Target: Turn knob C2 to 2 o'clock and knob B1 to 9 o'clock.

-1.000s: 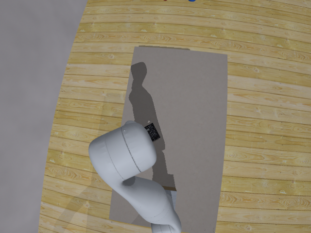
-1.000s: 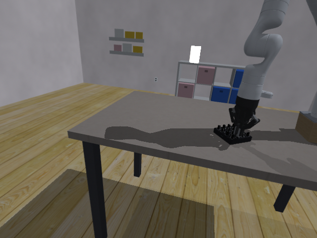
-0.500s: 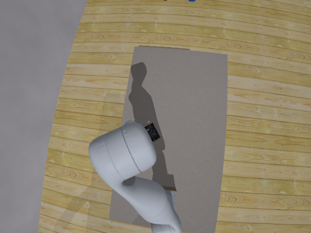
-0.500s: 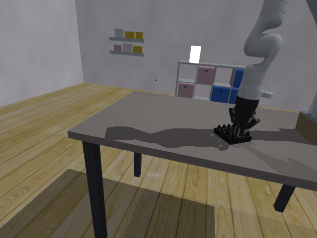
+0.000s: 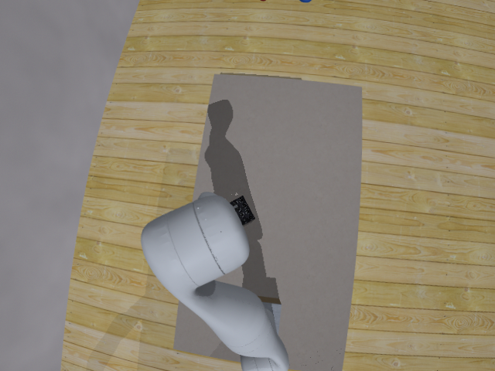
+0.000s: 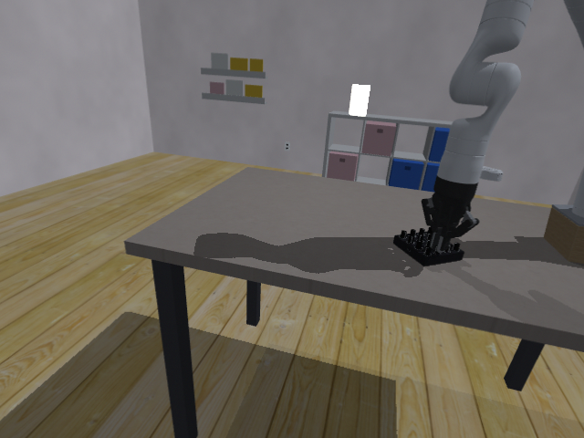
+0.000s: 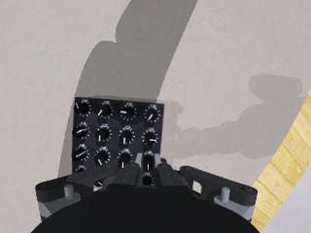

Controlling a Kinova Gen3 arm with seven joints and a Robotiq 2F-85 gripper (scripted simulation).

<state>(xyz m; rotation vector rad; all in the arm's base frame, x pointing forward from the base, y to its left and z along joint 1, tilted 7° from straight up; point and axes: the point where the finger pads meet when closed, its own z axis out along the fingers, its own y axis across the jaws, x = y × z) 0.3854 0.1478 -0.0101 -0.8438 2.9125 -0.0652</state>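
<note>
The black knob box stands on the grey table, with several black knobs with white lines in rows. It also shows in the exterior view and, half hidden under the arm, in the overhead view. My gripper reaches straight down onto the box and is shut on one knob in the rightmost column seen by the wrist camera, at the near edge of what shows. The printed names are too small to read, so I cannot tell which knob it is. My gripper also shows in the exterior view.
The box sits near the table's long edge. A wooden block under the arm's base stands to the right on the table. A shelf unit stands behind the table.
</note>
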